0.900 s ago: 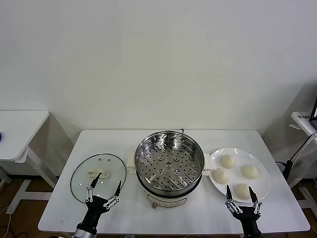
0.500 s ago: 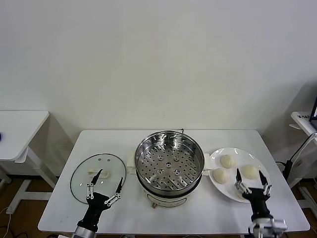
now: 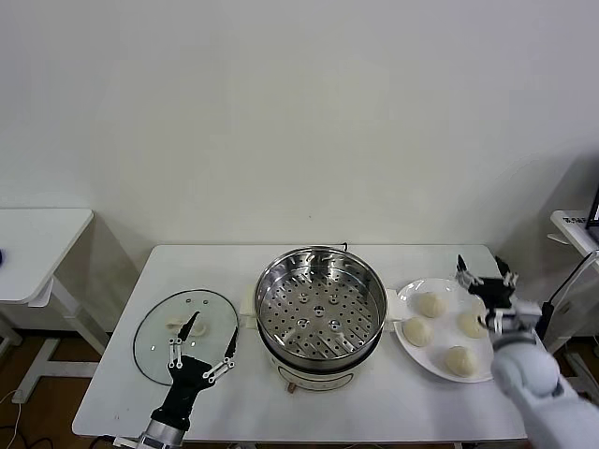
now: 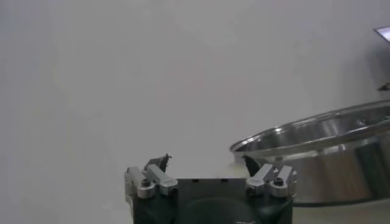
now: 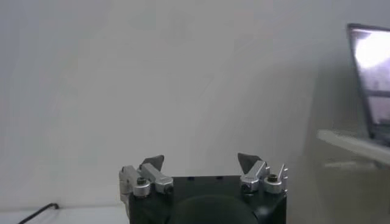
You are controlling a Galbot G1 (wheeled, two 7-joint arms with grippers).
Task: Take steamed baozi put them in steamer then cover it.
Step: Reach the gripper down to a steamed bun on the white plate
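The steamer [image 3: 321, 299], a shiny perforated steel basket on a cream-white pot base [image 3: 314, 379], stands mid-table and is empty. Its rim also shows in the left wrist view [image 4: 317, 131]. Several cream-white baozi lie on a white plate [image 3: 432, 282] to its right, among them one [image 3: 430, 304] at the back, one [image 3: 473, 324] on the right and one [image 3: 459, 360] in front. The glass cover [image 3: 159, 346] lies flat to the steamer's left. My right gripper [image 3: 483, 267] [image 5: 201, 162] is open and empty, raised over the plate's far right edge. My left gripper [image 3: 215, 325] [image 4: 207, 163] is open and empty over the cover's right side.
The white table [image 3: 374, 407] carries everything. A second white table [image 3: 37, 238] stands to the left. A desk edge [image 3: 571, 224] with a screen [image 5: 372, 73] stands at the far right. A white wall is behind.
My right gripper has risen from the plate's near edge and moved back to above its far right edge. My left gripper has crept a little forward over the cover.
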